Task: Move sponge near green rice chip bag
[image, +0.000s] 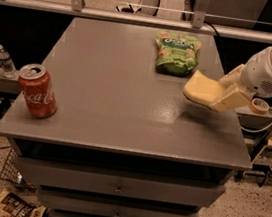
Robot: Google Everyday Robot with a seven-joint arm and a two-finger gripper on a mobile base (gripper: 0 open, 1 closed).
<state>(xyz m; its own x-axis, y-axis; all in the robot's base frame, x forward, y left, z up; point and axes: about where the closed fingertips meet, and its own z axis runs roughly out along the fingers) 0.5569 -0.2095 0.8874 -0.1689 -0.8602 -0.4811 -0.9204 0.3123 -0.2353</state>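
The pale yellow sponge [199,88] is held in my gripper [217,94] and hangs above the right part of the grey table, casting a shadow below it. My gripper is shut on the sponge's right end; my white arm reaches in from the right edge. The green rice chip bag [176,52] lies flat at the back of the table, just up and left of the sponge, a short gap away.
A red cola can [37,90] stands near the table's front left edge [120,148]. A brown snack bag [16,209] lies on the floor at the lower left. A small bottle [4,59] stands on a shelf at left. A tape roll [260,105] sits right of the table.
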